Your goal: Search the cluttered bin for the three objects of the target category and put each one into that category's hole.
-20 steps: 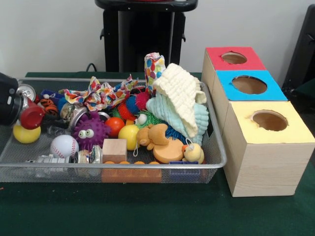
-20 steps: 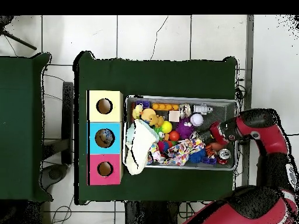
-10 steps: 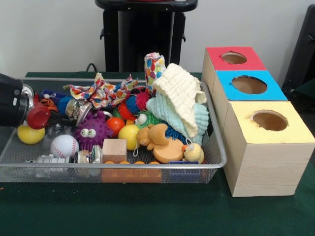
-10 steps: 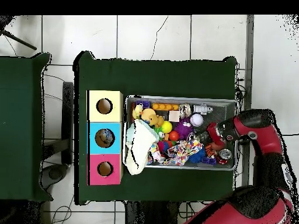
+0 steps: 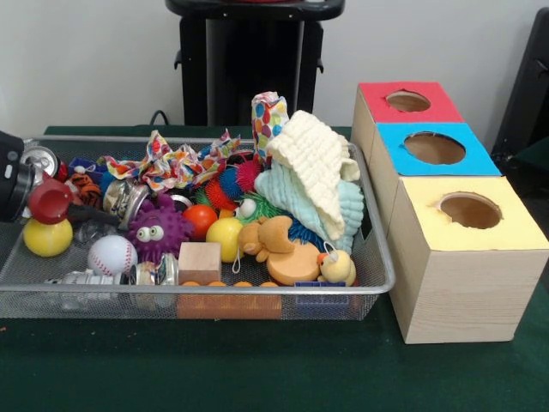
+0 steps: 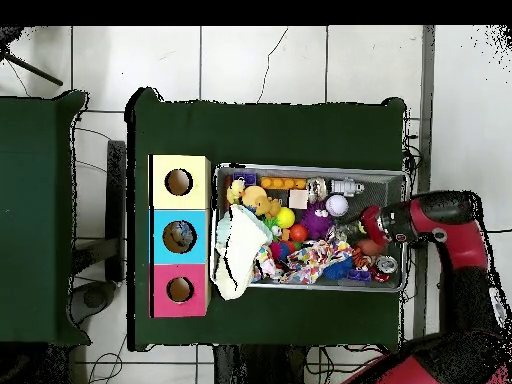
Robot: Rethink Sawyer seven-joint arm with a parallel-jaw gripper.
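1. At the bin's [image 5: 377, 257] left end in the front view, the gripper [image 5: 60, 206] sits low among the clutter, right above the yellow ball [image 5: 46, 237] and next to the silver can [image 5: 39, 160]. Overhead it's at the end of the bin farthest from the boxes [image 6: 368, 232].
2. What just changed: half a second ago the arm was pushed further in over that corner, and now it has backed off toward the bin's end wall. The yellow ball has shifted a bit closer to the left wall too, and the patterned cloth [image 5: 171, 165] has settled flatter along the back edge.
3. Can't tell how far open the gripper is, or whether it's got anything. Too much junk around the tip from both cameras.
4. My read: that was a rummage or a missed grab, not a pick. Nothing looks lifted clear of the pile.
5. The task's stuff: no idea yet which category is the target, so all candidates are still in the bin, e.g. the baseball [image 5: 111, 254], the purple spiky toy [image 5: 157, 230] and the wooden block [image 5: 199, 262] near the front edge.
6. The red box [image 5: 429, 105], blue box [image 5: 476, 159] and yellow box [image 5: 467, 257] stand in a row just beside the bin's right end, so any pick from here means a trip across the whole bin.
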